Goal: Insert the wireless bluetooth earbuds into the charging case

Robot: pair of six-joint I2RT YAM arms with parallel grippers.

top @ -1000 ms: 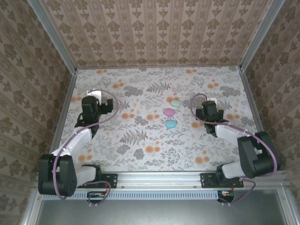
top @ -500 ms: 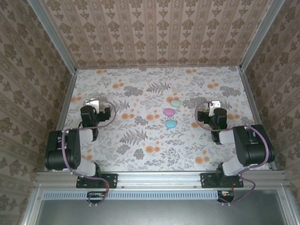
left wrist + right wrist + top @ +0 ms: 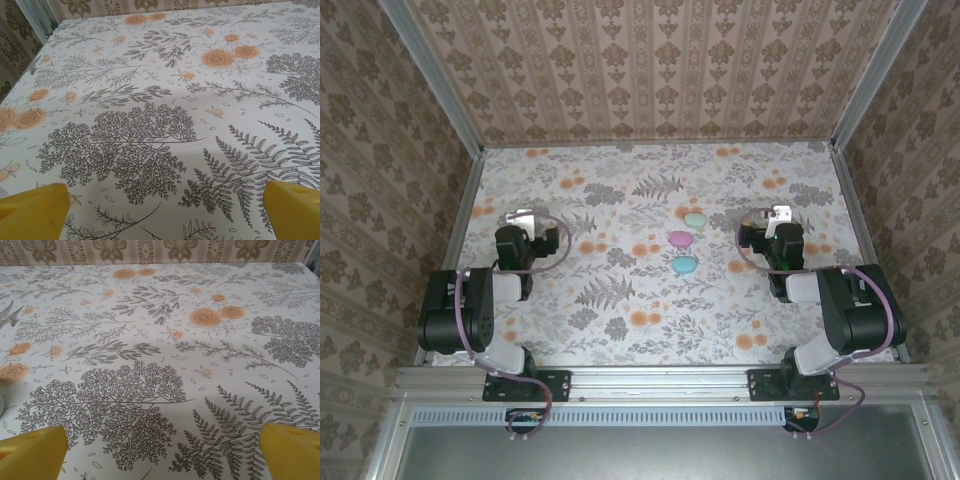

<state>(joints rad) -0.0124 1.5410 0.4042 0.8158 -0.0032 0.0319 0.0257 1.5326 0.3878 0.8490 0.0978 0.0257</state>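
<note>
I judge that no pick is in hand: both arms sit folded close to their bases and nothing is carried.

At the left of the top view, the left end effector (image 3: 520,218) hangs over the bench (image 3: 620,320), pointing up-frame. In its wrist view the yellow pads (image 3: 32,212) sit in the two lower corners, wide apart, with bare floral print between them.

Right of centre lie three pastel pebbles in a short column, well apart from both arms. The mint case (image 3: 695,219) is uppermost, the pink case (image 3: 679,239) is just below it, and the blue case (image 3: 684,264) is lowest. I take them for cases: smooth, rounded ovals, each lying flat on the print. At this size I cannot tell whether any lid is up, or whether the buds sit inside.

Further right, the right end effector (image 3: 780,216) mirrors the left, about level with the mint case. Its own pads (image 3: 32,452) likewise stand wide apart over bare print.

The next move, as I see it, calls for a closer look at that column. If a bud is out, one arm would have to steady an opened case. The other would narrow for a fine pinch, since so small and smooth a piece would likely skitter away.
</note>
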